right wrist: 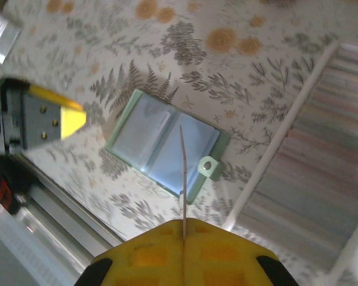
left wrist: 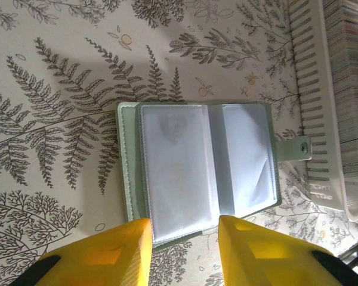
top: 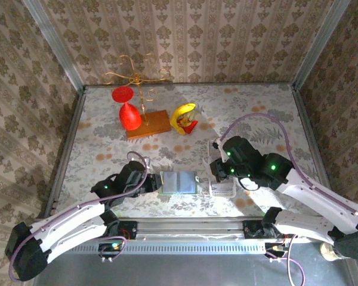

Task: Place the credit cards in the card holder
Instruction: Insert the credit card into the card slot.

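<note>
Just left of a white slotted tray [top: 222,189], the holder [top: 179,183] lies open and flat, pages up, close to the table's near edge. Its long axis runs left-right and its spine near-far. Its clasp tab [left wrist: 295,148] points right, toward the tray. The cards [left wrist: 349,89] stand packed in the tray as one strip whose length runs near-far.

The right gripper [right wrist: 184,229] is clenched on a single card [right wrist: 182,173], held edge-on and pointing toward the holder. The left gripper [left wrist: 185,253] sits at the holder's left side with its yellow fingers [left wrist: 107,256] apart, grasping nothing; whether they press on the holder I cannot tell.

The table [top: 256,119] wears a pale cloth printed with ferns and orange flowers, and a metal rail [top: 185,225] runs along its near edge. Damask wallpaper [top: 197,36] covers the walls. On the far side are a gold wire stand [top: 137,74] on a wooden base [top: 149,126], a red vase [top: 130,116] and a yellow toy [top: 183,116].
</note>
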Controlling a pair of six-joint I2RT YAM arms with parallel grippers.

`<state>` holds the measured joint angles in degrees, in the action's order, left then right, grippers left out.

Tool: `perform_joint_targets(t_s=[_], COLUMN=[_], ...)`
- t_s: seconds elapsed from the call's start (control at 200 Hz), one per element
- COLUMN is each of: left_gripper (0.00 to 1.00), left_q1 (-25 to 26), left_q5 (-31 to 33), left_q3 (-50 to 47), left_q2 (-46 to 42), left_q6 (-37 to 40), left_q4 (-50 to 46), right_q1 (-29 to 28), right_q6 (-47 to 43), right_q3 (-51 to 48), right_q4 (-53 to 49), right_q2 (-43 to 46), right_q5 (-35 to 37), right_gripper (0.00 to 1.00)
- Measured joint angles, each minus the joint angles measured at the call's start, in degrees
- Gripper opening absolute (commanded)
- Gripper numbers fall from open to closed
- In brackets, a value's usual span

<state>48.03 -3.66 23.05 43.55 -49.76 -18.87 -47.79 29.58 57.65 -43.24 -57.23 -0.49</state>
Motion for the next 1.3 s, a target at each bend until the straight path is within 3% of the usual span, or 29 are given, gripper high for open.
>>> perform_joint_targets(t_s=[0.295,0.53,0.695,0.86,1.3], left_gripper=[0.34,0.23,0.19,0.26,0.36], left_q1=[0.37,0.24,-2.82,-6.95,-6.38], left_q5=[0.0,-0.11,-3.82,-6.62,-4.98], left_q3=[0.46,0.13,-0.92,-2.36,-2.84], left_q2=[-0.39,3.15,7.72,10.67,12.7], left_q6=[-0.42,-1.9,-2.34,-2.86,-4.02], left_q4=[0.02,1.88,5.95,9.16,12.2], right_q1=[-2.71,-8.15,-9.84,-10.36,-10.62], right_q6=[21.88,30.64,33.31,33.92,33.46], right_q3=[-7.96,-13.53,-14.75,-14.86,-14.73], right_q4=[12.24,24.17,31.04,35.45,41.72], right_q2=[-4.63,-10.19,-15.23,-19.06,-29.18], right_q5=[-2.51,-1.44,-0.85,0.35,1.99], right_gripper=[0.0,0.0,0.0,0.0,0.0])
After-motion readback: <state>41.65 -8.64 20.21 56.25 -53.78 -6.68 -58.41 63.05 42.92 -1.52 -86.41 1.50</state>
